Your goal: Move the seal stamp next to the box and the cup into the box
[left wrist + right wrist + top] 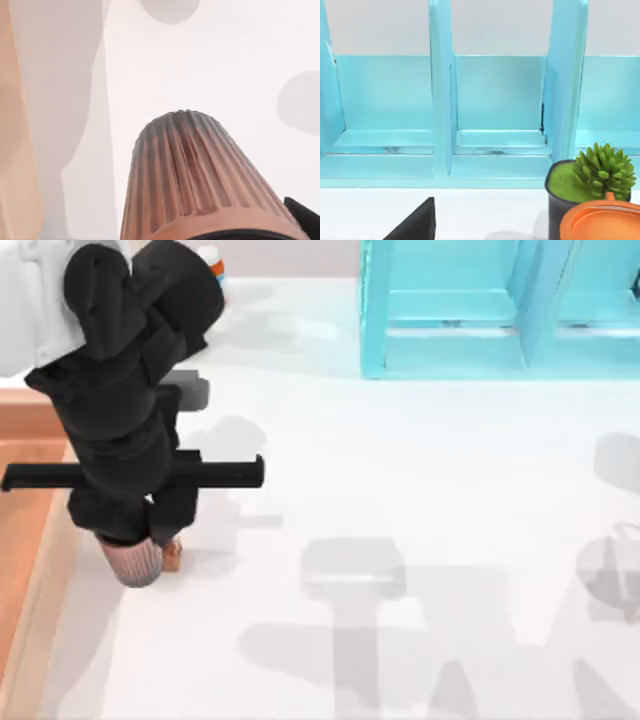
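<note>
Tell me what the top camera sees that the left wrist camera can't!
From above: the left arm reaching down over the cup, the seal stamp tucked right beside it, the cyan shelf unit at the back, and a small orange-and-white bottle with a white cap behind the arm. The left wrist camera is up close and shows the cup's ribbed coppery side. Both cameras see the cup, the white table and the box's light wooden wall on the left.

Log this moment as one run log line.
left hand: on cup, lifted off table | seal stamp: beside cup | box: left edge | right arm: parked
</note>
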